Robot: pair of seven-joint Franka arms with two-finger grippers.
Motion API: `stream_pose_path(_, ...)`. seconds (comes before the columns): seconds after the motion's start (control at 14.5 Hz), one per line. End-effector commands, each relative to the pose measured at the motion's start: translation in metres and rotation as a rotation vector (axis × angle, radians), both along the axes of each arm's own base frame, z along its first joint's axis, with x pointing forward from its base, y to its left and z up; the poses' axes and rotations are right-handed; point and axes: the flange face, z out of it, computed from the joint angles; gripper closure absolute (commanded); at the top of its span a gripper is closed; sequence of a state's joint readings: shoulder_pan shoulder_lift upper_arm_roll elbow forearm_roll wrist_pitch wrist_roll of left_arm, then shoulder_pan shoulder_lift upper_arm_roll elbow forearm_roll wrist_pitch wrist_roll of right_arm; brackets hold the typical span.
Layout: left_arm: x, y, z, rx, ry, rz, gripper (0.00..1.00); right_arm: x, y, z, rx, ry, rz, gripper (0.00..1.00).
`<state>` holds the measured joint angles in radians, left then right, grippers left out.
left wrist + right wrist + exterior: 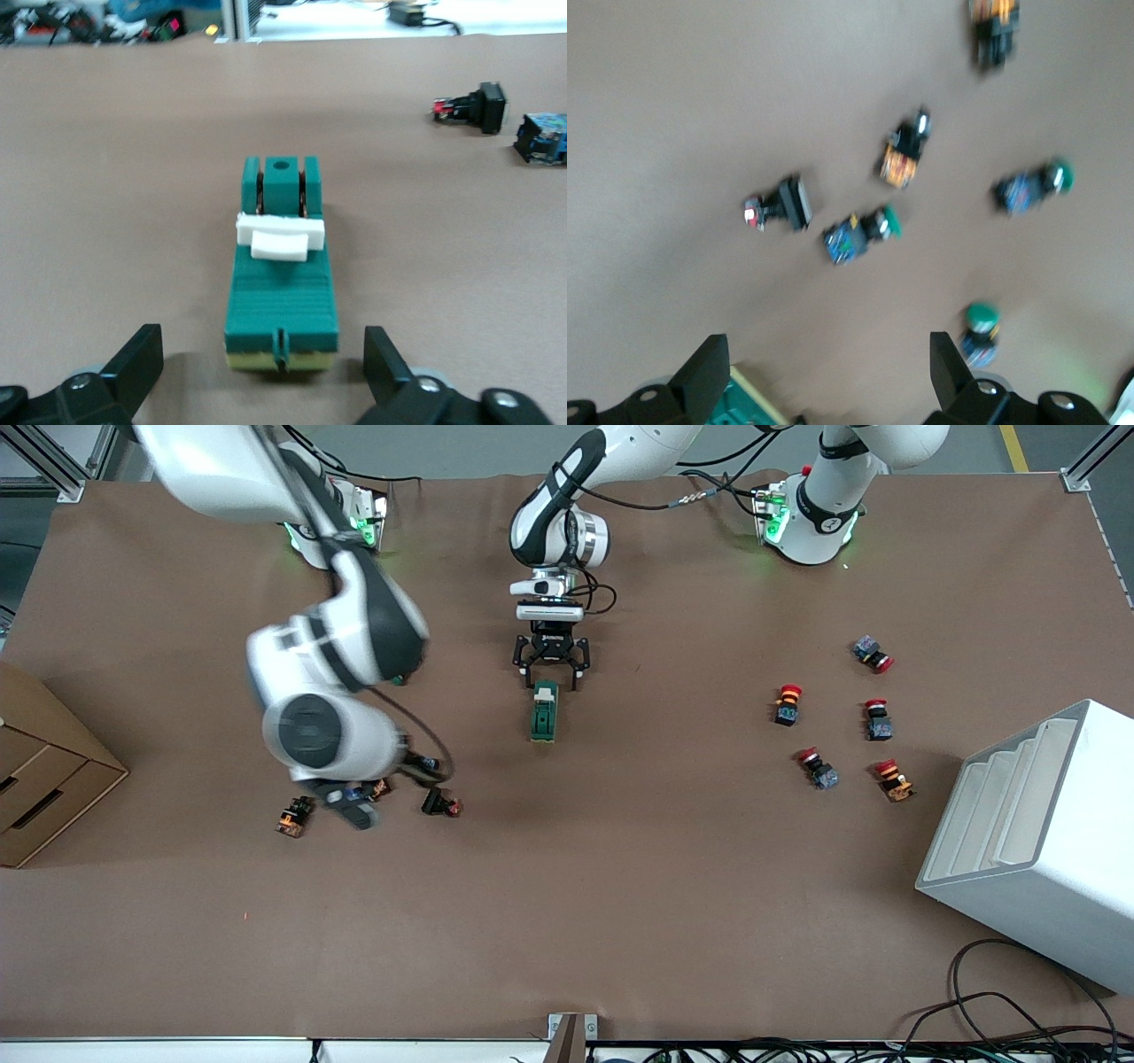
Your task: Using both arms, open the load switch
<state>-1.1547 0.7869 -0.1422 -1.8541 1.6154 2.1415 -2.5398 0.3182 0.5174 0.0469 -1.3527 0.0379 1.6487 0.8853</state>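
I see the load switch (544, 711) lying flat on the brown table (620, 886), a bit above the middle of the front picture. It is a dark green block with a white lever piece (279, 237) across its top, and that lever looks like it is standing up, so I think the switch is open now. My left gripper (550, 676) is low, right at the upper end of the switch in the front picture. Its jaws are spread wide, one on each side of the block's end, and in the left wrist picture I see a gap on both sides, so they are not squeezing it. I think this arm has let go of the block and is backing away from it. My right gripper (352, 808) is in the lower left part of the front picture, over a small bunch of green push buttons (864, 235) and well apart from the switch. Its jaws are spread too, with nothing between them. That picture is blurry, so I think this arm is moving. A bunch of red push buttons (788, 703) sits at the right side of the front picture, with a white rack (1032, 841) low on the right. So the work on the switch is done, and only drawing both arms back is left.
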Motion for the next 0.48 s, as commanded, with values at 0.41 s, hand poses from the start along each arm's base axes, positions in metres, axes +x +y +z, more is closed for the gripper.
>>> stream_pose_path(0.41,0.02,-0.042,0.106,-0.014,0.165,0.144,0.01,0.014,-0.271,0.099,0.122,-0.115,0.621,0.0)
